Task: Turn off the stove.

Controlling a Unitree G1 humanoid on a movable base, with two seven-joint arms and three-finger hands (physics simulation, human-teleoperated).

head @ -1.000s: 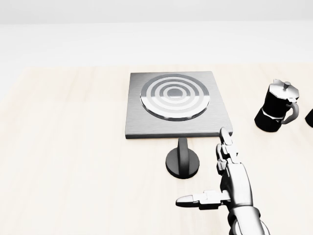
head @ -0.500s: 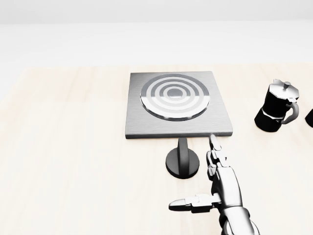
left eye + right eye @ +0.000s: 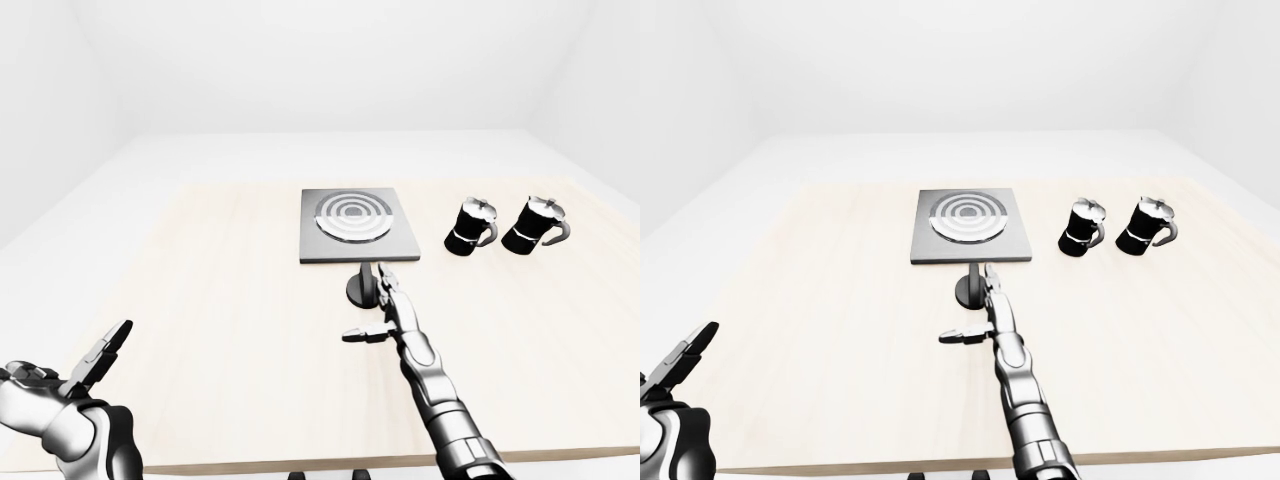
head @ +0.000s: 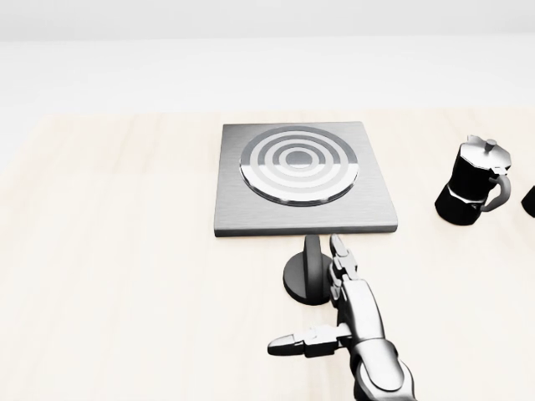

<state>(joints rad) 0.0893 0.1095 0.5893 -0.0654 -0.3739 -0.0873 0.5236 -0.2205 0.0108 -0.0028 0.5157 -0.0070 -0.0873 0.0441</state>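
Nearest the camera, at seven o'clock in the left-eye view, the left hand [image 3: 70,385] hangs off the counter's near edge with its fingers [image 3: 108,345] spread and nothing in them. Further in, the right hand [image 4: 338,313] reaches over the pale wood counter [image 4: 125,276], its fingers open: the thumb sticks out toward nine o'clock while the two long fingers [image 4: 341,255] point to twelve o'clock and lie just beside the right flank of the knob [image 4: 311,277], close enough that contact cannot be ruled out. This knob, a dark round base with an upright bar-like grip, sits just at six o'clock of the stove [image 4: 303,177], a square grey hotplate with concentric rings at the counter's middle. The step in hand appears to be taking hold of the knob; to do it well, the hand would likely need to bring the thumb in on the grip's left side so the bar is pinched between thumb and fingers, then rotate at the wrist without pushing the base sideways. At three o'clock of the stove, well apart from it, stand two black moka pots [image 3: 470,227] [image 3: 533,224] side by side. The counter is otherwise smooth light timber, and the room beyond is plain white walls and floor.
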